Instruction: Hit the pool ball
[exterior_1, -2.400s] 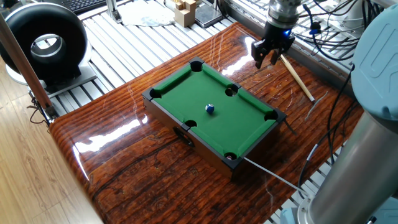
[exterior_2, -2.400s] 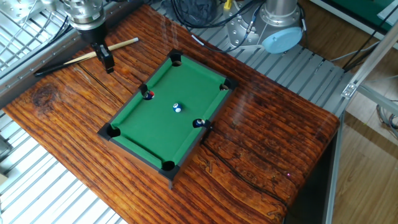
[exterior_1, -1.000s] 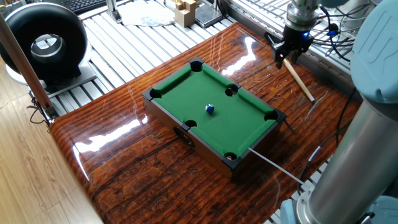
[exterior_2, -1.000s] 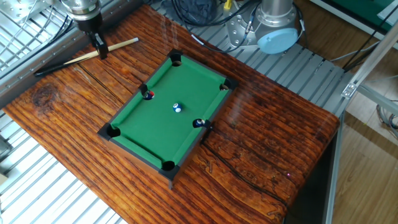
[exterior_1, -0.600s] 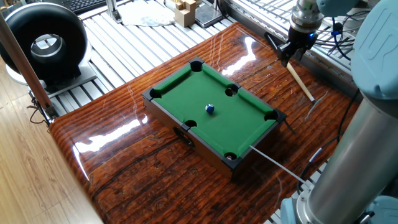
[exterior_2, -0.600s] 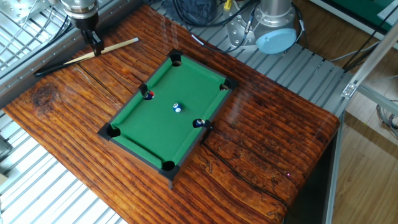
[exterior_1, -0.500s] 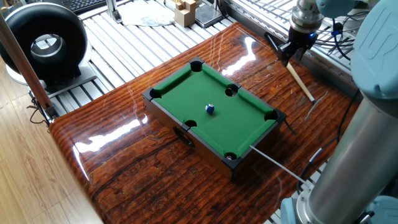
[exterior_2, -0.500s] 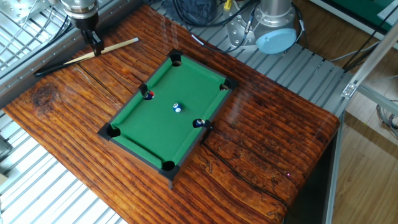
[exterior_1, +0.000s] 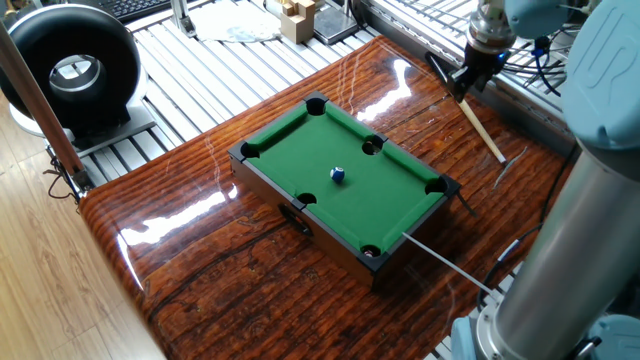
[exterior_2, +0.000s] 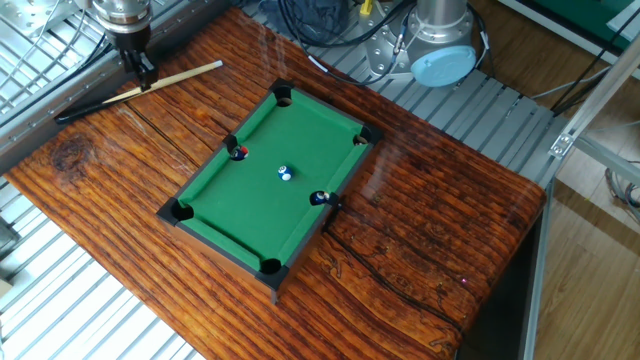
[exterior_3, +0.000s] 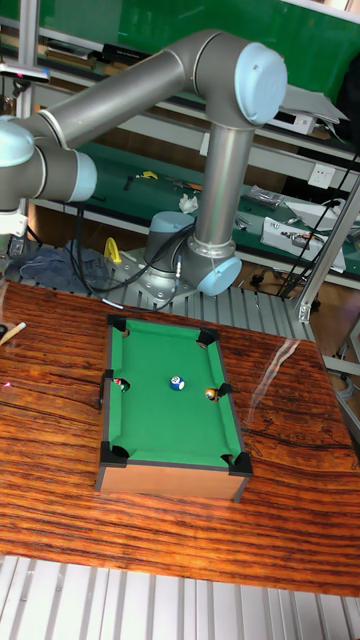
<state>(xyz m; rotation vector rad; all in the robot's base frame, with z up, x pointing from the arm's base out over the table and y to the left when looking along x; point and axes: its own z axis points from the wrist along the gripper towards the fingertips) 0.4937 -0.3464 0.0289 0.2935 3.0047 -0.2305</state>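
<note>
A: Where do we see the pool ball (exterior_1: 338, 175)?

B: Near the middle of the green felt of the mini pool table (exterior_1: 300, 150), just left of centre in the one fixed view. It is blue with a small white spot, and it sits apart from every pocket. In the other fixed view we find it at (exterior_2: 285, 173), and in the tall fixed view at (exterior_3: 177, 383)

A: And the gripper (exterior_1: 466, 84)?

B: It is in the upper right of the one fixed view, down at the cue stick (exterior_1: 478, 124) lying on the wooden tabletop (exterior_1: 220, 290), well apart from the ball. In the other fixed view it sits in the upper left (exterior_2: 142, 75), at the cue (exterior_2: 160, 84) there. We see its fingers drawn close together around the stick, though we cannot tell whether they actually pinch it

A: Anything else on the felt?

B: A red ball (exterior_2: 239, 152) rests at a side pocket, and another small ball (exterior_2: 321, 198) at the opposite side pocket
</note>
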